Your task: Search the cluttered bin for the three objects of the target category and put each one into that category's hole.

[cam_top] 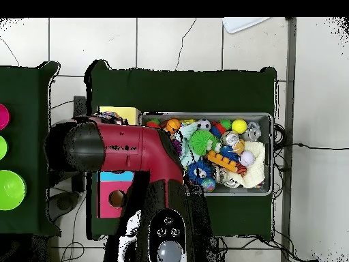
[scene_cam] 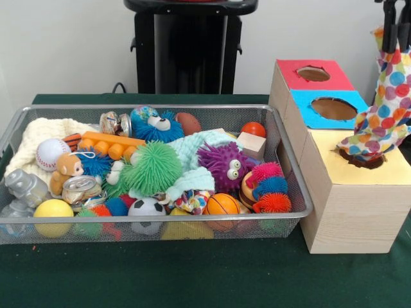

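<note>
Arm (cam_top: 136, 153) bulk fills the lower left of the overhead view, red and black, and it covers the yellow top and most of the boxes beneath it; only a strip of yellow, a strip of blue and the red top with its hole (cam_top: 117, 198) show past it there. The front view shows none of that arm except the dark gripper (scene_cam: 393, 25), cut off by the top right corner of the frame. Its tips are closed on a spotted cloth (scene_cam: 385, 102), white with red, blue, yellow and orange dots, which hangs down and reaches the round ragged hole (scene_cam: 361, 159) in the yellow top of the largest wooden box (scene_cam: 353, 212); whether the cloth's lower end is inside the hole or just at its rim is hard to tell. The red-topped hole (scene_cam: 313, 74) behind is plain in both views.

Left of the boxes in the front view sits the wire mesh bin (scene_cam: 154, 221), heaped with toys. A cream cloth (scene_cam: 35, 138) lies at its left end and a mint cloth (scene_cam: 196, 151) runs through the middle, partly buried. A second bit of spotted cloth (scene_cam: 190, 200) peeks out near the front rim, between the soccer ball (scene_cam: 146, 208) and the small basketball (scene_cam: 222, 205), mostly hidden. In the overhead view the bin (cam_top: 271, 153) is at centre right, its left end under the arm.
</note>
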Robot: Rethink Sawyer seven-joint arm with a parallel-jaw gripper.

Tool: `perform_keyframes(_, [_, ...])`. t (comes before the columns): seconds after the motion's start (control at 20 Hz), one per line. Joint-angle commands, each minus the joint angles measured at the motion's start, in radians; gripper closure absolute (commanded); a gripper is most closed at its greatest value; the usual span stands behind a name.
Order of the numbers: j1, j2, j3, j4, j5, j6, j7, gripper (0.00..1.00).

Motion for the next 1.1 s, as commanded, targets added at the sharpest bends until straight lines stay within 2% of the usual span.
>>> perform_keyframes(0.05, [-0.014, 0.069, 0.068, 0.074, -0.008, -0.064, 0.135, 1.0])
perform_keyframes(1.1, [-0.015, 0.096, 0.055, 0.126, -0.037, -0.16, 0.13, 1.0])
